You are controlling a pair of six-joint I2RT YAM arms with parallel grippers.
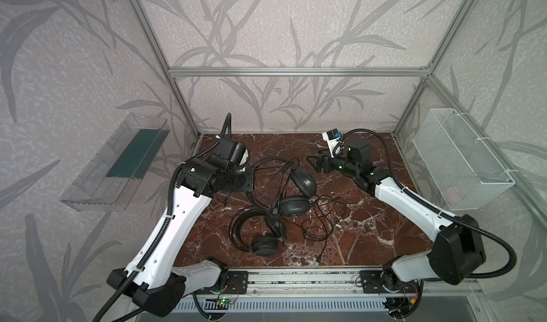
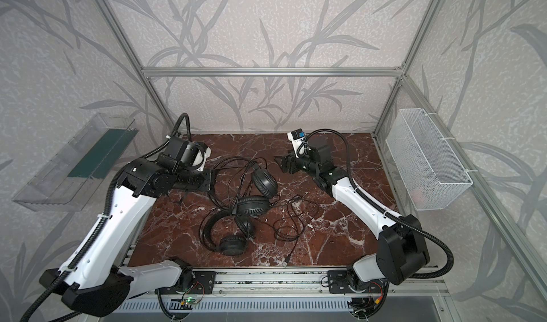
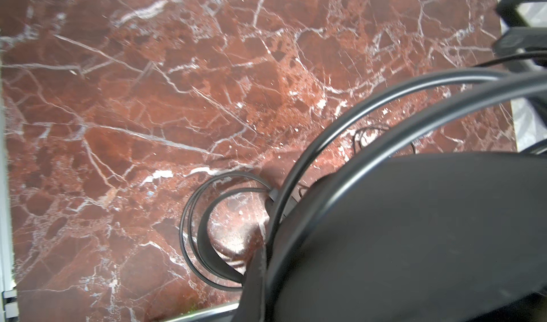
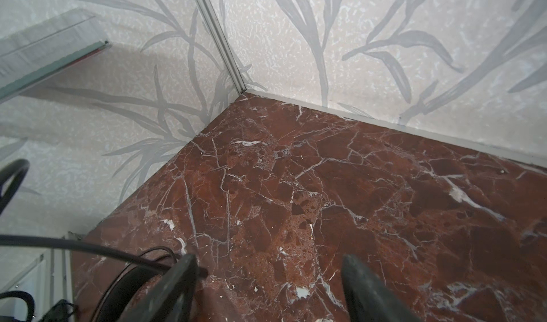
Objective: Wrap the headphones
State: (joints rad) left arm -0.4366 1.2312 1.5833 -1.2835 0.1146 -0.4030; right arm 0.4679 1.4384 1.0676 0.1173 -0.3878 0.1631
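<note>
Headphones (image 1: 294, 206) tangled mid desk (image 1: 373, 237), cable (image 1: 322, 251) trailing to front edge; left fingers (image 3: 253, 288) closed by headband (image 3: 325, 145), hold unclear; right fingers (image 4: 362, 291) wide apart, empty, over bare back area

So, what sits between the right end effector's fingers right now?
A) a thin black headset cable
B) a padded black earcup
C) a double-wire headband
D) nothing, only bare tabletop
D: in the right wrist view the right end effector stands open, and only the red-brown marble-patterned tabletop shows between its dark fingers.
</note>
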